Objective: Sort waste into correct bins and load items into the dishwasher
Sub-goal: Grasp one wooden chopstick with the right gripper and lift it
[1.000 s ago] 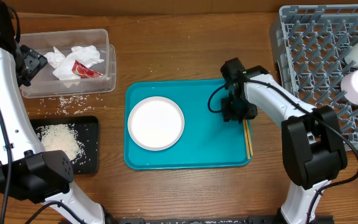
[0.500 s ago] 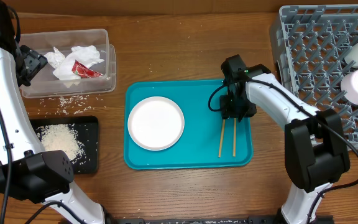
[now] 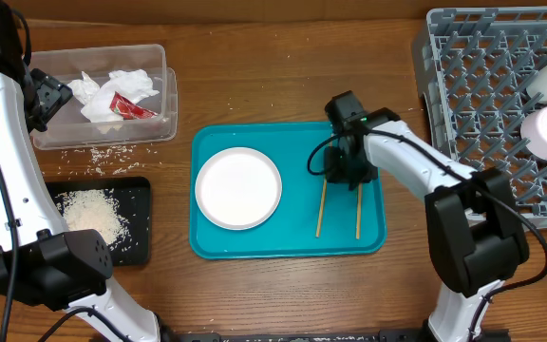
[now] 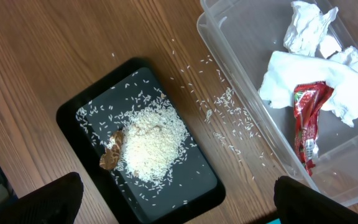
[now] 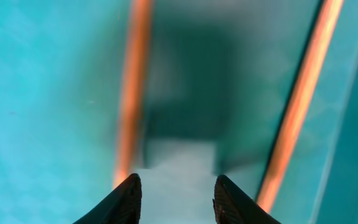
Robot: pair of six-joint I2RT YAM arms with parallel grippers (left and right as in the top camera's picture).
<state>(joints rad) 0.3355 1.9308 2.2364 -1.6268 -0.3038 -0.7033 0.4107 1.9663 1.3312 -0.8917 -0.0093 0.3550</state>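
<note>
Overhead, right claw [image 3: 342, 177] (parted) stands between the chopsticks [image 3: 357, 214].

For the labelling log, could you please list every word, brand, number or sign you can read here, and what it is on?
None can be read. The red wrapper in the clear plastic tub carries some pale markings, too small and blurred to read.

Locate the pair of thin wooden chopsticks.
Overhead view: the thin wooden chopsticks lie apart on the teal plastic tray's right half, right of the round white plate, one either side of the right gripper.
</note>
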